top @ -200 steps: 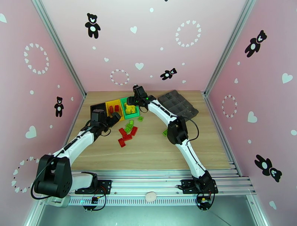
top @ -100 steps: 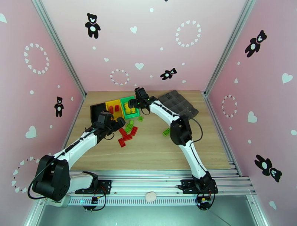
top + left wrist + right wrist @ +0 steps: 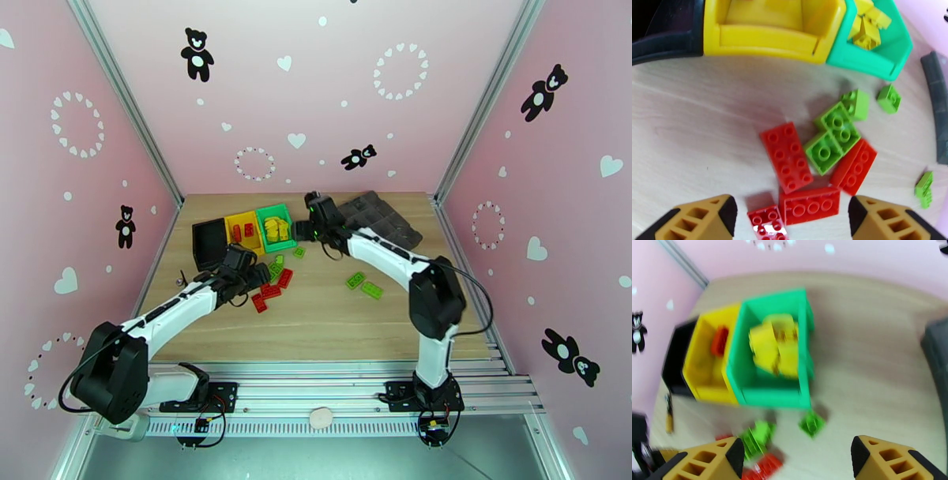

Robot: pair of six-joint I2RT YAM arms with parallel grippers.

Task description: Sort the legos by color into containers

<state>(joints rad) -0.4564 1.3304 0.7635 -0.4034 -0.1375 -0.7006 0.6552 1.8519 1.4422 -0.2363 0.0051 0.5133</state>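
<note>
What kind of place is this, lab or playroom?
Probably a robot test booth, not a playroom: pink panel walls in aluminium framing, two arms bolted to a rail at the table edge, legos as props.

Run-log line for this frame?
left fingers: open over red legos | right fingers: open near green bin | green bin: yellow legos inside

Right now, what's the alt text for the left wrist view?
The open left gripper hangs over a loose cluster of red legos and green legos on the wooden table, its fingertips framing the bottom corners. Along the top edge stand the black bin, yellow bin and green bin, the green one holding yellow legos.
</note>
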